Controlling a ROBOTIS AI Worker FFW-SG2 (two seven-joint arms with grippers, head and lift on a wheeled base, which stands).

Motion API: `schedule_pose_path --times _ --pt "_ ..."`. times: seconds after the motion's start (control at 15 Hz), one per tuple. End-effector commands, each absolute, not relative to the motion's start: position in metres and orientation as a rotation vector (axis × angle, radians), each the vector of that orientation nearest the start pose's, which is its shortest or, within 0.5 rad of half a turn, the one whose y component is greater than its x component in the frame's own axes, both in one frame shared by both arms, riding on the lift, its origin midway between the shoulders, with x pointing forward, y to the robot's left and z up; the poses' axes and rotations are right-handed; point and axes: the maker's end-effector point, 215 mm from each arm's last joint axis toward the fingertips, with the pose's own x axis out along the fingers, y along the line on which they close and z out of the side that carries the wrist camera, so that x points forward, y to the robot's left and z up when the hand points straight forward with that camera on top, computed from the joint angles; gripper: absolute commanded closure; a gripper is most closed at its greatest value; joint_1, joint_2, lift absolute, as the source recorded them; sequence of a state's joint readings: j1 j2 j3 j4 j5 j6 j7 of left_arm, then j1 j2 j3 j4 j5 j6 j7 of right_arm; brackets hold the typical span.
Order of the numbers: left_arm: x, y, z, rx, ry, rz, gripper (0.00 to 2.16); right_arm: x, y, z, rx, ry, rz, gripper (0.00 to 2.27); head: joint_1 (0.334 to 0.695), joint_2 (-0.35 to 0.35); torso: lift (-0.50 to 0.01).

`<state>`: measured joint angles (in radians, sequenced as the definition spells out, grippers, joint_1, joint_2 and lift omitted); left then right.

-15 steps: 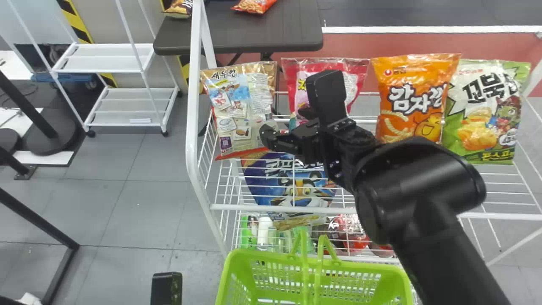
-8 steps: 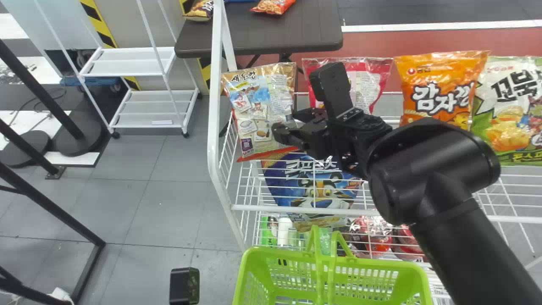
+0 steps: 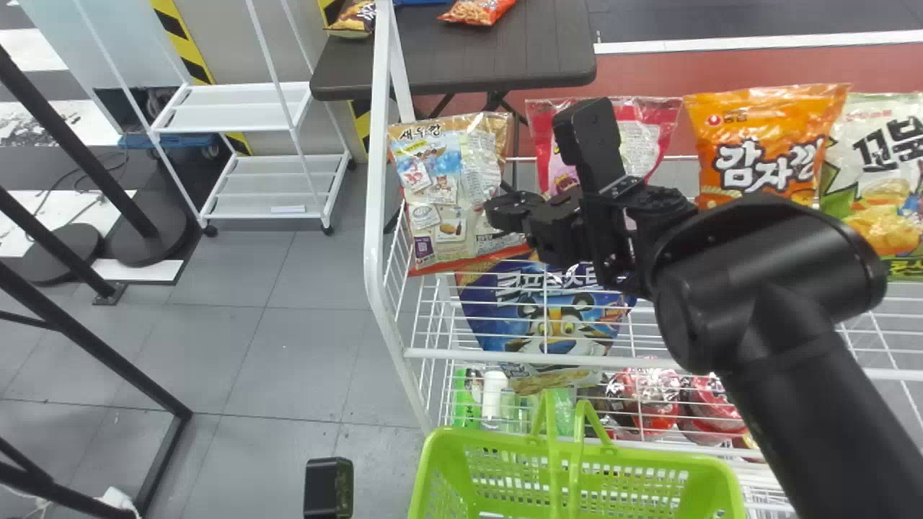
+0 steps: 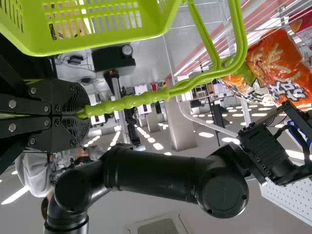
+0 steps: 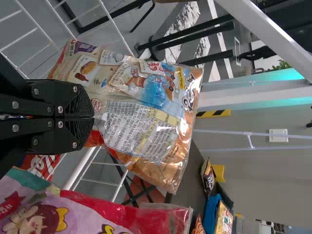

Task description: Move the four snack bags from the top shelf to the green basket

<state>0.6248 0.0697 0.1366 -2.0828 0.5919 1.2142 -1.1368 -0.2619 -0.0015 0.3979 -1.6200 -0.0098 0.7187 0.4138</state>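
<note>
Beyond the green basket (image 3: 441,441), I have my right pincer (image 3: 499,210) closed on the edge of the gold snack bag (image 3: 436,187). My left pincer (image 3: 328,486) grips the basket's handle (image 4: 126,103).

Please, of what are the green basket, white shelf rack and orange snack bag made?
Green basket: probably moulded plastic, slightly shiny, with slotted walls. White shelf rack: likely painted or coated metal, smooth, with thin straight wires. Orange snack bag: probably thin plastic film, glossy and wrinkled.
</note>
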Motion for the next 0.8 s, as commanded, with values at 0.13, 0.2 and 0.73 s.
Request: schedule_pose_path --times 0.13,0.2,0.73 --pt "0.182 0.040 -0.406 -1.150 0.871 -1.124 1.19 0.517 0.063 -0.357 -0.070 0.447 0.780 2.05 0.695 0.150 0.000" --pt "0.184 0.043 -0.406 -1.145 0.861 -1.119 1.19 0.502 0.065 -0.353 -0.077 0.460 0.780 2.05 0.695 0.154 0.000" --pt "0.185 0.041 -0.406 -1.135 0.847 -1.119 1.19 0.390 -0.006 -0.307 -0.067 0.471 0.652 2.04 0.695 0.163 0.000"
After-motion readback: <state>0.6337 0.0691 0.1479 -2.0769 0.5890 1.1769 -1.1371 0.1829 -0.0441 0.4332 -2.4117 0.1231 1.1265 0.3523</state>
